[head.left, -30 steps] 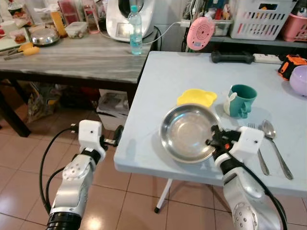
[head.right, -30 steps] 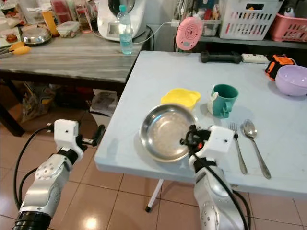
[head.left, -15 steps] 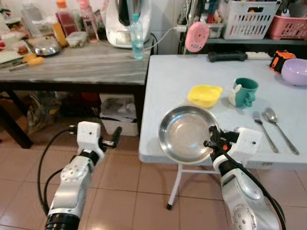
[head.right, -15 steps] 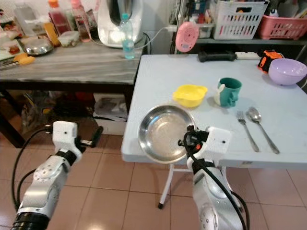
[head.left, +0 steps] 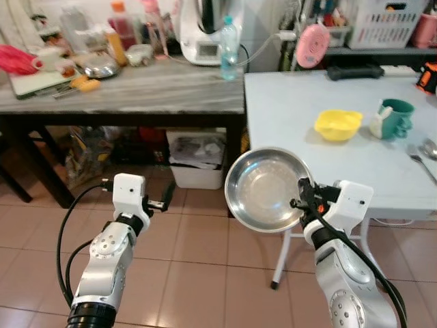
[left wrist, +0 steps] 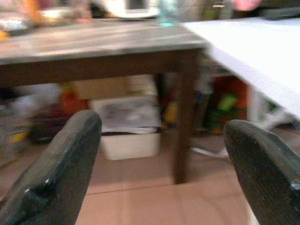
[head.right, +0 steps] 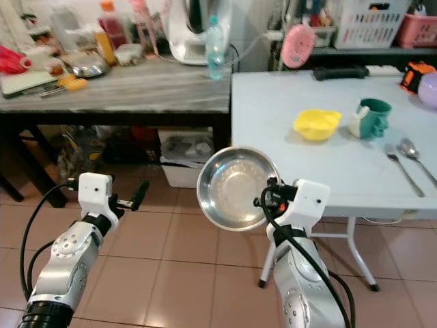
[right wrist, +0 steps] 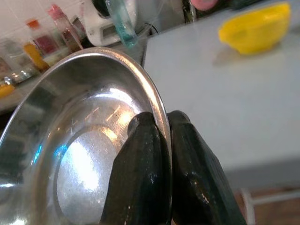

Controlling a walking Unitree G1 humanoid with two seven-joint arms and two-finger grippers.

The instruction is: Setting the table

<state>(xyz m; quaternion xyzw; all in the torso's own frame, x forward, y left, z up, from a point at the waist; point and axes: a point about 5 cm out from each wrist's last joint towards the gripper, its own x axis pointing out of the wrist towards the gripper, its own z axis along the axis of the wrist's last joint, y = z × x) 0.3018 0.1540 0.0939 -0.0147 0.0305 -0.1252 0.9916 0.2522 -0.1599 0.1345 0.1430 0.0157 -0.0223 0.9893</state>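
My right gripper (head.left: pixel 300 203) is shut on the rim of a round steel plate (head.left: pixel 263 188), held in the air off the left front corner of the light blue table (head.left: pixel 300 116). In the right wrist view both fingers (right wrist: pixel 140 154) pinch the steel plate (right wrist: pixel 84 140) at its edge. On the table lie a yellow bowl (head.left: pixel 338 124), a green mug (head.left: pixel 394 118), a fork (head.right: pixel 396 161) and a spoon (head.right: pixel 412 153). My left gripper (head.left: pixel 166 196) hangs open over the tiled floor, its fingers (left wrist: pixel 61 168) wide apart.
A dark wooden table (head.left: pixel 130 85) with a grey top stands to the left, carrying bottles, a water bottle (head.left: pixel 229 49), a steel bowl (head.left: pixel 100 66) and an appliance. Boxes (head.left: pixel 198 154) sit under it. A purple bowl (head.right: pixel 430 87) is at the table's far right. Tiled floor (head.left: pixel 191 273) lies below.
The camera has backed away and swung left, so the blue table sits farther right. The steel plate, earlier over the table's front edge, now hangs off the table over the floor.
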